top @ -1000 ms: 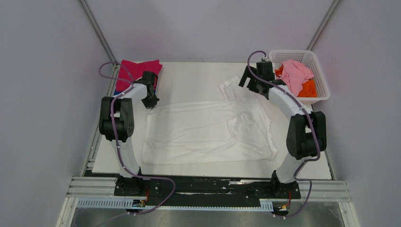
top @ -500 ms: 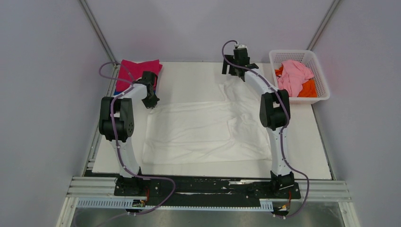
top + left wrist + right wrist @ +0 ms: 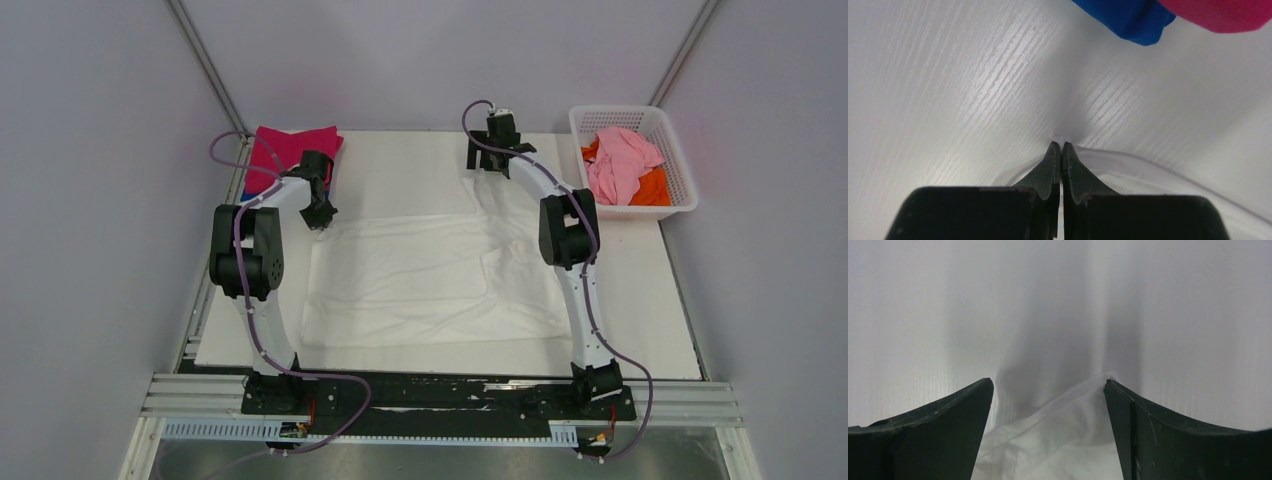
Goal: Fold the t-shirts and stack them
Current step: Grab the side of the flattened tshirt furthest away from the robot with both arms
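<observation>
A white t-shirt (image 3: 430, 280) lies spread on the table, one sleeve reaching to the far side. My left gripper (image 3: 320, 218) is shut on the shirt's far left corner (image 3: 1060, 140). My right gripper (image 3: 492, 165) is open over the far sleeve; the white cloth (image 3: 1058, 440) lies between its fingers (image 3: 1128, 415), not pinched. A folded magenta t-shirt (image 3: 290, 150) lies on a blue one (image 3: 1128, 20) at the far left. A pale pink t-shirt (image 3: 620, 160) and an orange one (image 3: 652, 187) lie in the basket.
The white lattice basket (image 3: 640, 118) stands at the far right of the white table (image 3: 400, 165). Grey walls close in the back and sides. The arm bases sit on a rail (image 3: 440, 395) at the near edge.
My right arm has swung left from beside the basket to the shirt's far sleeve at the back middle. The left arm has not moved.
</observation>
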Controlling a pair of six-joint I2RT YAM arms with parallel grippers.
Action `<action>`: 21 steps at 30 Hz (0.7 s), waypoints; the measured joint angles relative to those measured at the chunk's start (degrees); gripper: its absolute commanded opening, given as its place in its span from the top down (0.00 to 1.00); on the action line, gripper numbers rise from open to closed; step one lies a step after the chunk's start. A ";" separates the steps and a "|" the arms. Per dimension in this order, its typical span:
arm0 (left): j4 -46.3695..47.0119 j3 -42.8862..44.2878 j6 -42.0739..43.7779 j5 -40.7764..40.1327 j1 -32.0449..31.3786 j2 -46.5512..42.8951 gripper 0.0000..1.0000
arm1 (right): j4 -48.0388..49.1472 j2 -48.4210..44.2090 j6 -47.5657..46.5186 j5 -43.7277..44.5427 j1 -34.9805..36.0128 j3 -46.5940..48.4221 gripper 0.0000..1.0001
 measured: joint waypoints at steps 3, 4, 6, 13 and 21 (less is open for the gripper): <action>-0.02 0.00 0.00 -0.09 0.00 0.00 1.00 | 0.63 -0.31 0.04 0.55 0.00 -0.85 0.19; -0.02 0.00 0.00 -0.20 0.00 0.00 1.00 | 0.68 -0.46 0.11 0.76 0.00 -1.11 0.21; -0.04 0.00 0.00 -0.44 0.00 0.00 1.00 | 0.81 -1.07 0.37 1.25 0.02 -2.16 0.23; -0.52 0.11 0.00 -0.85 0.00 0.00 1.00 | 0.52 -3.76 0.94 4.68 0.13 -6.64 0.35; -1.25 0.39 -0.04 -0.85 0.00 0.00 1.00 | -0.11 -4.76 0.66 8.46 0.57 -8.39 0.64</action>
